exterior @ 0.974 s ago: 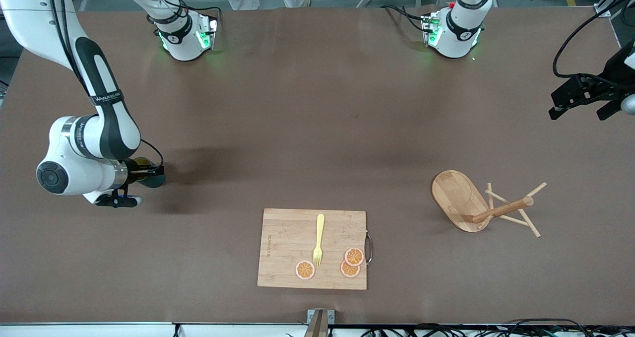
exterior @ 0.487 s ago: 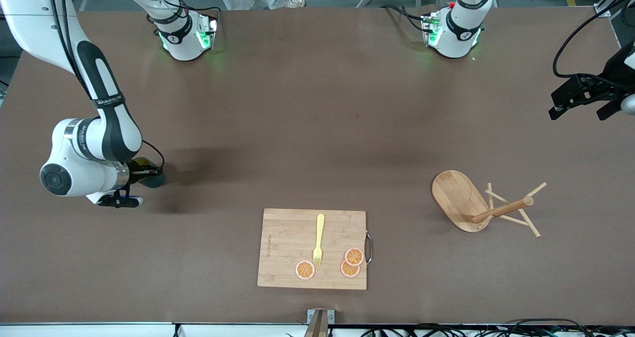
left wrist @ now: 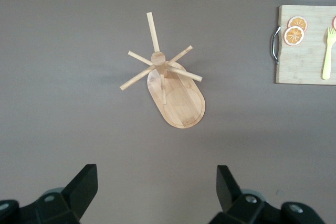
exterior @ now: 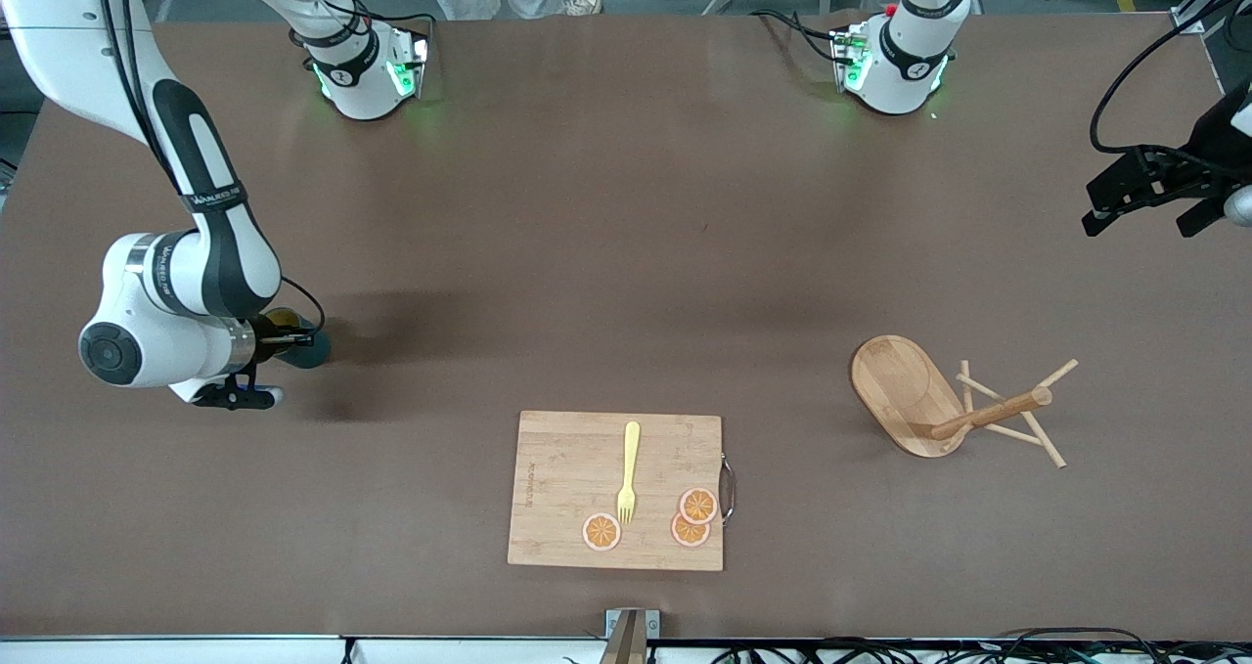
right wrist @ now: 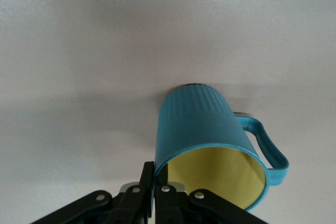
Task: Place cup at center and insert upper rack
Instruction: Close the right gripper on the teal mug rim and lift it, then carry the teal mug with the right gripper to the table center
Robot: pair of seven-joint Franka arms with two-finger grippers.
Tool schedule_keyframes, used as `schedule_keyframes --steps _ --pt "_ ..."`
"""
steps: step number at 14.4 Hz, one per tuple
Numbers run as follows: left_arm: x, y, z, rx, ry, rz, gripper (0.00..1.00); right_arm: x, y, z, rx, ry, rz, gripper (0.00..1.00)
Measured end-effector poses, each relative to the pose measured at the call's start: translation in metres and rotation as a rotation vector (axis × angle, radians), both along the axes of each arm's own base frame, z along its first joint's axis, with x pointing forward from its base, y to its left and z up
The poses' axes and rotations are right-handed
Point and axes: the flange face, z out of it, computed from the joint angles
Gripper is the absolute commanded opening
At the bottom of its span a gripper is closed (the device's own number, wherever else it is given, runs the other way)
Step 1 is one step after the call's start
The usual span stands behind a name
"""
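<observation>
with our right gripper (right wrist: 157,182) pinching only the cup (right wrist: 210,135) rim, it may slip; left gripper (left wrist: 157,195) waits open over the bench (exterior: 626,253).

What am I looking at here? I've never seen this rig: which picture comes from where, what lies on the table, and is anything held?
Two white robot arms, each ending in a two-finger gripper, share a brown table. The wide picture looks down from a high camera facing them; the other two come from cameras on the arms' wrists. The right gripper is shut on the rim of a teal cup with a yellow inside, near the right arm's end of the table. The left gripper waits open, in the air over the left arm's end. Below it a wooden mug tree stands upright on its base. A cutting board near the front camera carries a yellow fork and three orange slices.
</observation>
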Motion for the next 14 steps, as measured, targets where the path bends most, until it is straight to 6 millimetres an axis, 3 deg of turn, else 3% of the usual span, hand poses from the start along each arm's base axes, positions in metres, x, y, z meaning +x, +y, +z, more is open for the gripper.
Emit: schedule_keyframes --steps 3,6,8,11,14 --pt "0.000 0.000 0.000 0.000 0.000 0.000 1.00 0.004 0.007 0.003 0.005 -0.013 0.012 0.00" --pt "0.000 0.000 0.000 0.000 0.000 0.000 1.00 0.013 0.044 0.017 0.007 -0.034 0.046 0.00" --pt "0.000 0.000 0.000 0.000 0.000 0.000 1.00 0.017 0.084 0.037 -0.011 -0.016 0.041 0.00" --pt "0.000 0.000 0.000 0.000 0.000 -0.001 1.00 0.020 0.163 0.068 0.027 -0.038 0.057 0.00" --pt "0.000 0.000 0.000 0.000 0.000 -0.001 1.00 0.014 0.231 0.077 0.074 -0.058 0.128 0.00"
